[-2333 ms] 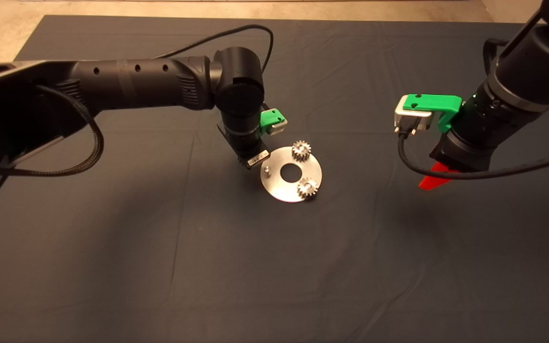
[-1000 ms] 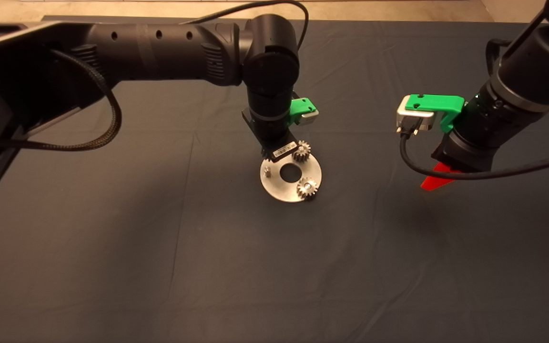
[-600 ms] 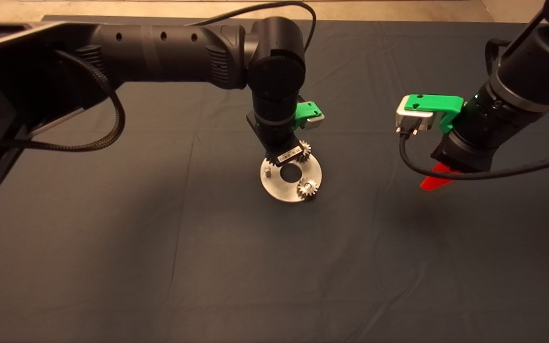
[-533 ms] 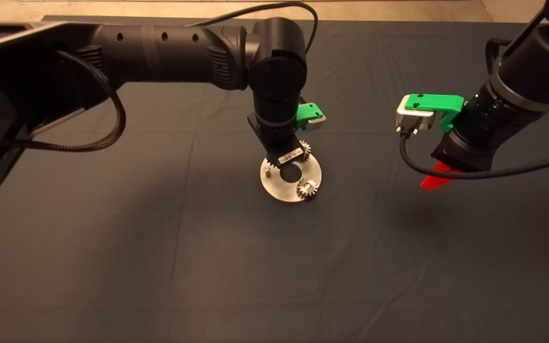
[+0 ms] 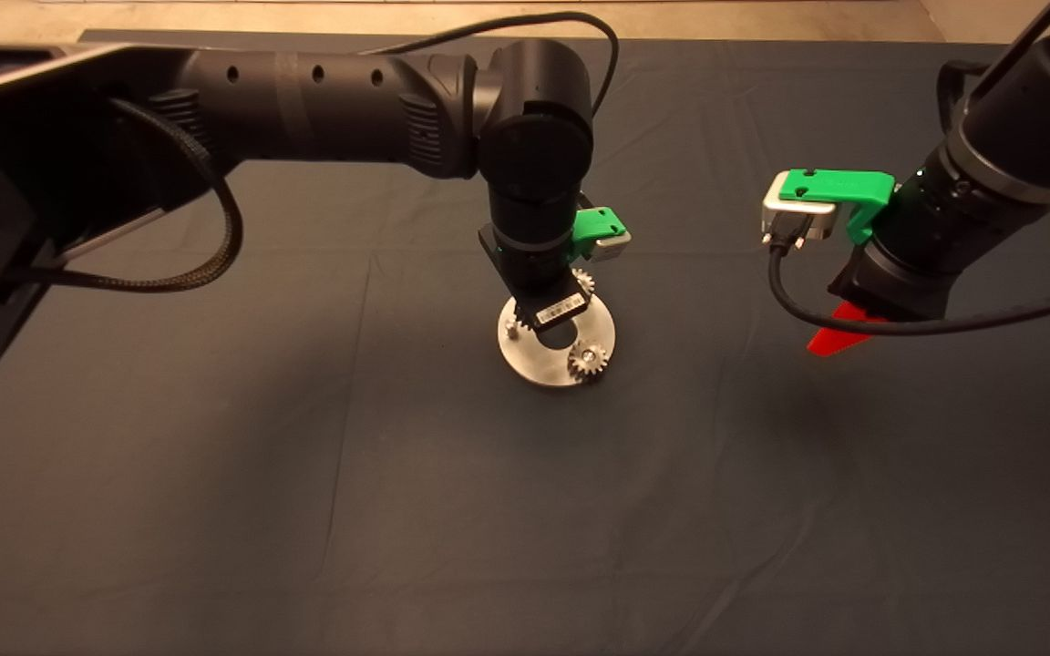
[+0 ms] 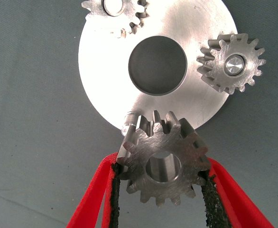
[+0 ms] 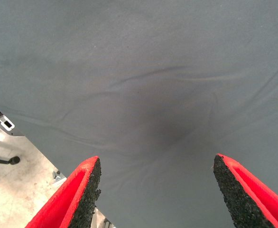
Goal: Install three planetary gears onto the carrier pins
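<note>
Your left gripper (image 6: 162,185) has slid over the disc (image 6: 106,85), jaws clamped on the third gear (image 6: 163,161), bore upright beside the bare pin (image 6: 128,115). Two gears (image 6: 230,63) sit pinned. Right gripper (image 7: 155,194) hovers wide apart.

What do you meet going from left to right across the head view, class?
Left arm → metal disc → gear near the disc's front edge → right gripper.

- Two planetary gears (image 6: 231,63) are sitting flat on carrier pins (image 6: 234,64) of the shiny disc (image 6: 101,71).
- A third gear (image 6: 163,164) is held upright just beside the bare pin (image 6: 127,115).
</note>
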Robot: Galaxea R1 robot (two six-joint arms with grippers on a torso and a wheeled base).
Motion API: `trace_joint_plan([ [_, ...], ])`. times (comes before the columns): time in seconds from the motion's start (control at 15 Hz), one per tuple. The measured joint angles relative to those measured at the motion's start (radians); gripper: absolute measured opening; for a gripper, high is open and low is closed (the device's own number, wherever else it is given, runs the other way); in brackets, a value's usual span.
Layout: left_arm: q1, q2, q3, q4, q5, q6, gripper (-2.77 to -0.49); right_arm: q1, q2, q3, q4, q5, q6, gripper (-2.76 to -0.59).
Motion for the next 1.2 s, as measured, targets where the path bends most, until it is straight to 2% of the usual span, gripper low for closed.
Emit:
trace_joint_plan([
  [0.2,0.005,0.0,0.0,0.0,0.0,0.0,-2.29,0.005,0.0,0.0,0.0,0.0,0.0,-1.6],
  [0.53,0.041,-0.002,0.001,0.015,0.0,0.0,-2.29,0.017,0.0,0.0,0.011,0.0,0.0,-1.6],
  [0.8,0.045,-0.004,0.001,0.042,0.0,0.0,-2.29,0.026,-0.001,0.0,0.019,0.0,0.0,-1.6],
  [1.2,0.048,-0.019,0.001,0.067,0.0,0.018,-2.29,0.027,-0.003,0.001,0.024,0.0,0.0,-1.6],
])
